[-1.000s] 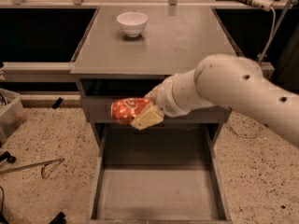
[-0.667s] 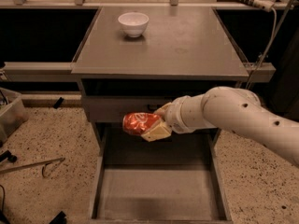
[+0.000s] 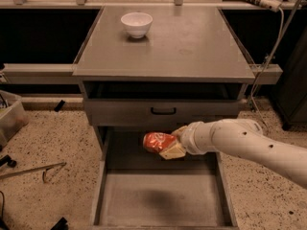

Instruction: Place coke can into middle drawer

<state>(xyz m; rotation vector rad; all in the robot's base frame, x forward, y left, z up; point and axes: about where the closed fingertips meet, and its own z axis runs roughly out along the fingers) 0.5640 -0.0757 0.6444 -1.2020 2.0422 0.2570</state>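
Gripper (image 3: 171, 142) clenched on can (image 3: 156, 141), held sideways above rear of open drawer (image 3: 163, 198), seemingly clear of floor. Step: set-down pending. Next: descend to drawer floor, then release.

Speckled terrazzo floor (image 3: 53, 138); grey metal cabinet (image 3: 192, 47); dim light.

coke can (image 3: 156, 141) in end effector (image 3: 170, 143), over drawer (image 3: 163, 201)

Dim, warm light falls from above, and the white arm and bowl are the brightest things. At centre frame the pincer (image 3: 171, 142), clamped on the coke can (image 3: 157, 141), throws a soft blurred shadow onto the middle drawer (image 3: 201, 200) floor. The recesses at upper left and right are black.
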